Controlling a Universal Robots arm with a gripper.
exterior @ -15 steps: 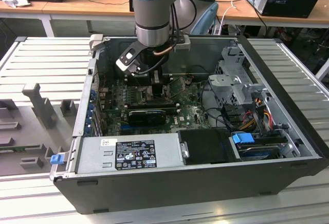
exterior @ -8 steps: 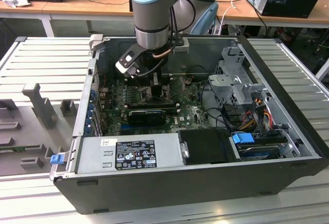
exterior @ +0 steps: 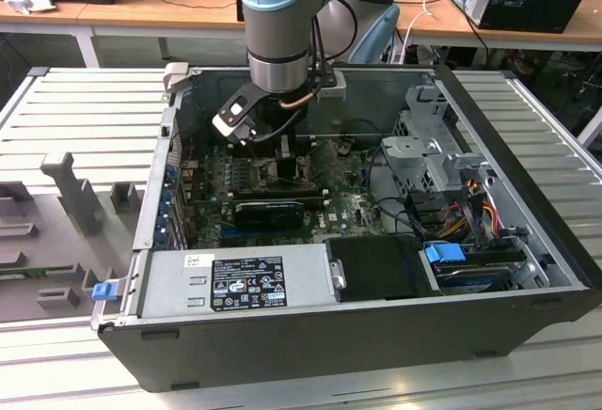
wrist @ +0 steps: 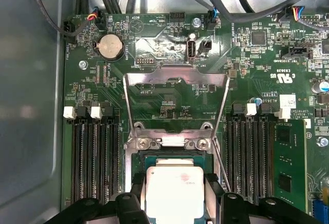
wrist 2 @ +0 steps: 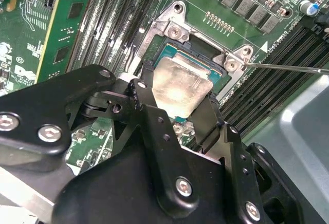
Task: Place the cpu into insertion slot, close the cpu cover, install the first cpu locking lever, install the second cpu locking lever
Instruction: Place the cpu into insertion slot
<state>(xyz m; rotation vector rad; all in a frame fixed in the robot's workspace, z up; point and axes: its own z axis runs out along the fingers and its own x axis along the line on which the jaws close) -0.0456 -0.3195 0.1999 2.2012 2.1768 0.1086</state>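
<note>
The cpu (wrist: 175, 193) (wrist 2: 181, 84), a pale silver square chip, sits level over the dark insertion slot (wrist: 172, 141) (wrist 2: 172, 26) in the green motherboard. My gripper (wrist: 175, 188) (wrist 2: 177, 98) has a black finger against each of two opposite edges of the chip, shut on it. The cpu cover (wrist: 177, 75), a thin silver window frame, stands swung open beyond the socket. A thin locking lever rod (wrist 2: 288, 68) (wrist: 218, 157) sticks out beside the socket. In the exterior view the gripper (exterior: 287, 151) is low inside the open computer case.
Black RAM slots (wrist: 95, 157) flank the socket, with a green memory module (wrist: 290, 157) (wrist 2: 61, 39) in one. The grey case wall (wrist: 31, 106) is close. A power supply (exterior: 235, 283), drive cage (exterior: 433, 147) and cables (exterior: 461, 212) fill the case.
</note>
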